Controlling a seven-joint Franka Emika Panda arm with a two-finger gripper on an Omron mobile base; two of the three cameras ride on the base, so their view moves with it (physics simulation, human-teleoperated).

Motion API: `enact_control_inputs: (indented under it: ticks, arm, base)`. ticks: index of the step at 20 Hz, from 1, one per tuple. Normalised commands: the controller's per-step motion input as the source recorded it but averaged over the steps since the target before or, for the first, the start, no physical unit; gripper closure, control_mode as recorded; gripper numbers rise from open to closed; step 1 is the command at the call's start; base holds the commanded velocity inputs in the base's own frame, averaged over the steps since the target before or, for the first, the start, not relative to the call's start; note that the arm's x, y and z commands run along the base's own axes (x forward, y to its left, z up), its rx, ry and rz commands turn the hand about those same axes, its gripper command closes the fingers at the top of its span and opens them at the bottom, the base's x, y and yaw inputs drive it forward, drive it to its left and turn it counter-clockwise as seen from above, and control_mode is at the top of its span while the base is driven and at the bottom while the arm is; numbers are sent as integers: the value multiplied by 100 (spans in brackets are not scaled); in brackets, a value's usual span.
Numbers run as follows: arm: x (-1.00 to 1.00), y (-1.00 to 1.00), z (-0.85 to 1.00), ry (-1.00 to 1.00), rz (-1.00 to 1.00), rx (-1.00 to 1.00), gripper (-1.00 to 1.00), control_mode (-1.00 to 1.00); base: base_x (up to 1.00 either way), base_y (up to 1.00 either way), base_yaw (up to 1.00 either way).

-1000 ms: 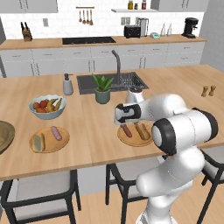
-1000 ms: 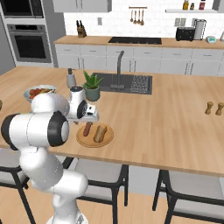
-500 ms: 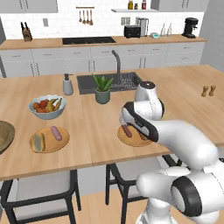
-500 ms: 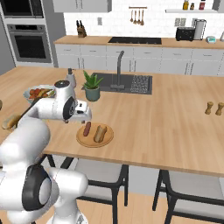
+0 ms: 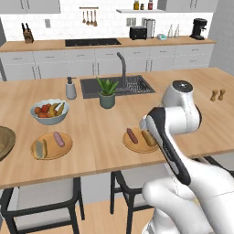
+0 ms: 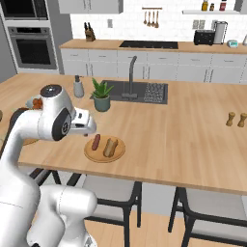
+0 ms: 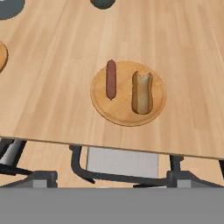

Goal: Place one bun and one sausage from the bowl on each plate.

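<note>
Wooden and tan-orange, the near plate lies straight ahead of the hand camera and carries one sausage and one bun, side by side and just apart, their long axes parallel and both running away from the counter edge. The far plate, to that plate's left along the counter in the left base view, also holds a bun and a sausage. Further left of it, the bowl shows only its rim at the picture's edge, and what it holds cannot be told. The jaws stand wide apart and carry nothing, hanging above the near plate toward the stool side. Judging by both plates, the task looks unfinished; each sausage still lies beside its bun.
</note>
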Motion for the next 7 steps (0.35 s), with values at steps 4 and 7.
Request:
enact_control_inputs:
  ticks: [4, 7]
  arm:
    - [-75, -2, 57, -1, -1, 0, -100, -100]
    - [-38, -28, 36, 0, -5, 0, -100, -100]
  base:
    - [0, 0, 0]
    - [0, 0, 0]
